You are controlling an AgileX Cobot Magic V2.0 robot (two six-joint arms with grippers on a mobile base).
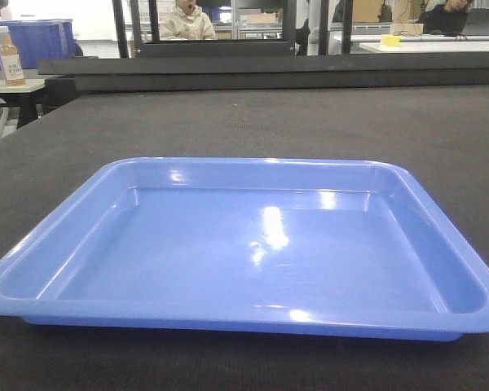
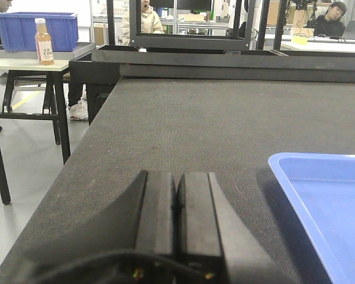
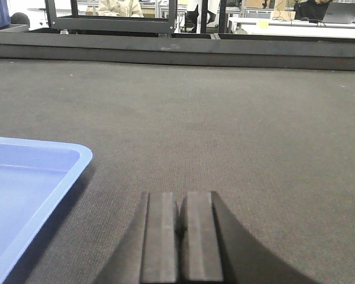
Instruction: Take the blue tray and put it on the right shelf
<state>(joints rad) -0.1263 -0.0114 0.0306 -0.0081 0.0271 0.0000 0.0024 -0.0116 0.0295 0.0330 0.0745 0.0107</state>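
One blue tray [image 1: 244, 252] lies flat; bottle label [image 1: 11, 69] illegible.

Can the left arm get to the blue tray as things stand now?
Probably yes. The left gripper, jaws shut, is just left of the blue tray, with only bare dark table between them. It would have to open first.
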